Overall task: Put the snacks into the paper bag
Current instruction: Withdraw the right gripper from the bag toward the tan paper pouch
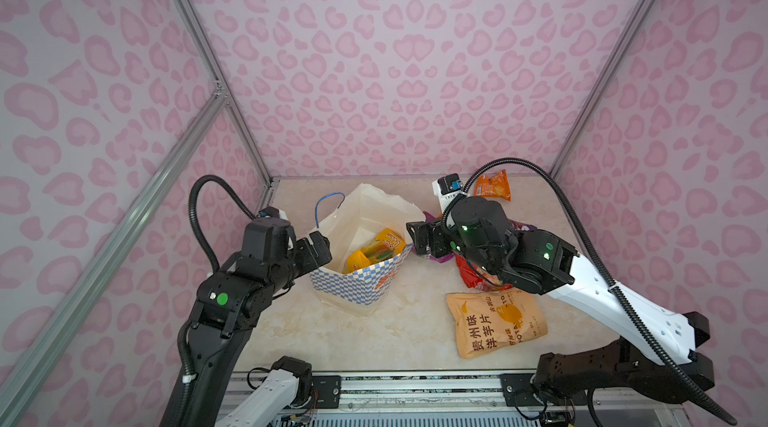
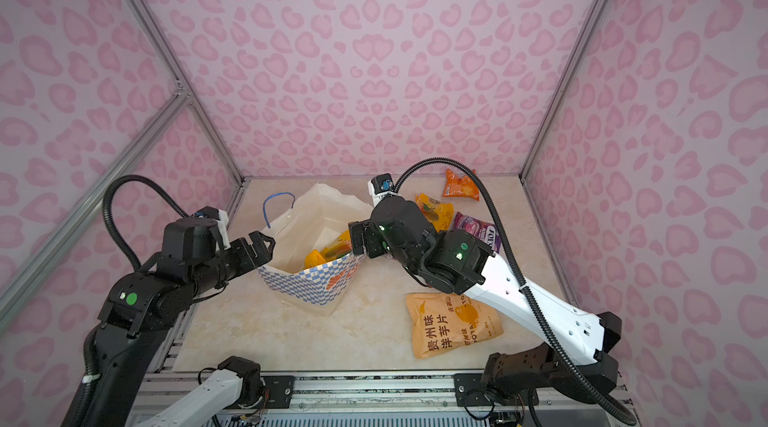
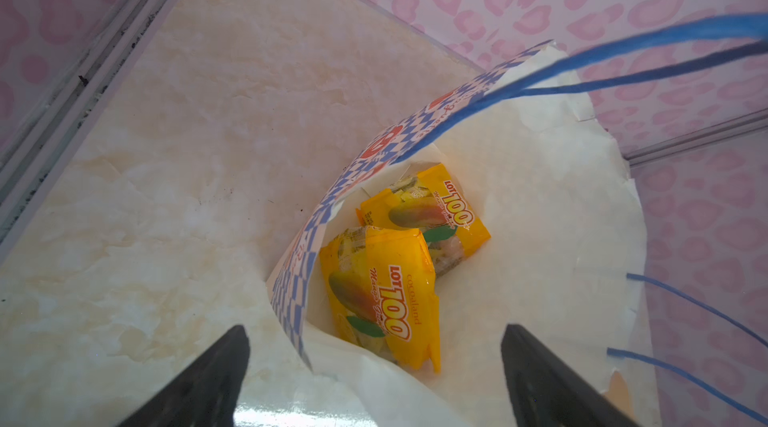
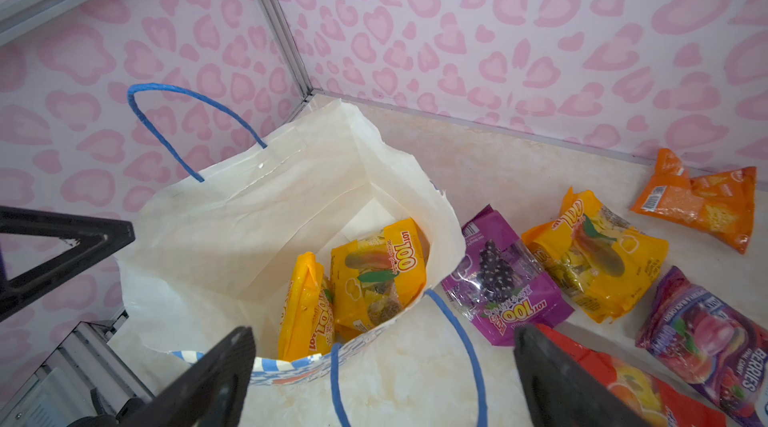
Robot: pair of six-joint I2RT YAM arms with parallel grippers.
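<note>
Paper bag (image 1: 353, 285) upright near the middle of the table (image 1: 311, 333), mouth wide open, far handle (image 1: 328, 200) standing up. Holds two yellow packets (image 4: 378, 275) at the bottom, so six left outside by the look of it.

Just right of the bag: a purple packet (image 4: 503, 279), a third yellow packet (image 4: 594, 263), a berry packet (image 4: 706, 333) and a red packet (image 4: 615, 379). Farther back, the small orange packet (image 1: 493, 185). Toward the front, the large pale-orange packet (image 1: 494, 323).

Left gripper (image 1: 322, 248) at the bag's left rim, jaws spread, empty. Right gripper (image 1: 415, 238) at the right rim, likewise spread, holding nothing.

Next, probably: swing the right gripper to the purple packet. Pinch a crimped edge rather than the puffy middle, lift clear of the rim and the drooping near handle (image 4: 457, 321), and release low over the opening. Worth steadying the left rim meanwhile — thin paper, easily tipped.
</note>
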